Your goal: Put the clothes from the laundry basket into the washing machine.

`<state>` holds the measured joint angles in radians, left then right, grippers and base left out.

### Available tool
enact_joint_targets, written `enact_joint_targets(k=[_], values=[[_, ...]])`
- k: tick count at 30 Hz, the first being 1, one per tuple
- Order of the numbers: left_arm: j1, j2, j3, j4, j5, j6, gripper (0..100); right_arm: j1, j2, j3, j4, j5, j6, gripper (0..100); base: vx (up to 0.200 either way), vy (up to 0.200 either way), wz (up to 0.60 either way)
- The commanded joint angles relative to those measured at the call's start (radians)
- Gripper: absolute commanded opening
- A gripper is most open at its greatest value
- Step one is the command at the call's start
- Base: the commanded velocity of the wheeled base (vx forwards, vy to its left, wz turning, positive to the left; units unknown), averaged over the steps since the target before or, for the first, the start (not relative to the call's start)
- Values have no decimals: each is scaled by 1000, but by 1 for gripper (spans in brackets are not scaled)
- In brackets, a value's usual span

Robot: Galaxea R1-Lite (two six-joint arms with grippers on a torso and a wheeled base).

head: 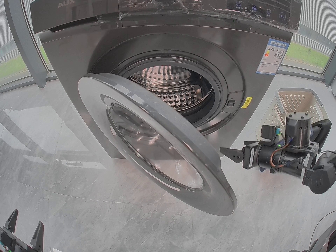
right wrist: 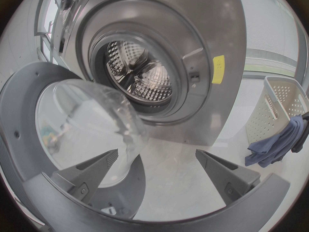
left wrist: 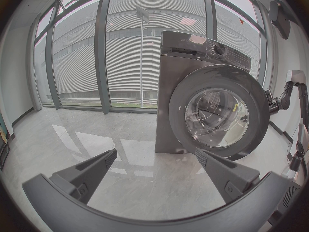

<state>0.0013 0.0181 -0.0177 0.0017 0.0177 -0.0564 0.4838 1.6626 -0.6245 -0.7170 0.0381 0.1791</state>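
The grey front-loading washing machine (head: 80,49) stands with its round glass door (head: 213,182) swung open, blue clothes (right wrist: 273,145) draped over the cream perforated laundry basket (right wrist: 276,97) just beside it, while the left claw (left wrist: 154,155) and right claw (right wrist: 156,155) are released, holding nothing.

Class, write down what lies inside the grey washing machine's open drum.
Inside the shiny perforated steel drum: bare dimpled wall and ribs, no clothes in sight. Its lower front is hidden behind the round grey glass-windowed door and the opening's rim.
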Motion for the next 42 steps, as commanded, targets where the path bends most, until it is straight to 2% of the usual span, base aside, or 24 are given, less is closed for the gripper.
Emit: enact_joint_targets(k=[1,4,8,17,24,31,36,42], values=[[0,-13,16,0,1,0,100,-65,80,-93,-1,-29,5,100,0,0,0],[0,-13,15,0,1,0,100,-68,135,-138,-1,-47,22,100,0,0,0],[0,-13,15,0,1,0,100,-56,167,-149,-2,-46,22,100,0,0,0],[0,-13,15,0,1,0,100,107,143,-64,-1,-47,23,100,0,0,0],[0,-13,15,0,1,0,100,98,125,-47,-2,-47,28,100,0,0,0],[0,-13,15,0,1,0,100,104,135,-64,-7,-47,28,100,-200,0,0],[0,-13,16,0,1,0,100,110,174,-77,-67,-47,25,100,-200,0,0],[0,-13,15,0,1,0,100,141,201,-89,-105,-46,25,100,0,0,0]])
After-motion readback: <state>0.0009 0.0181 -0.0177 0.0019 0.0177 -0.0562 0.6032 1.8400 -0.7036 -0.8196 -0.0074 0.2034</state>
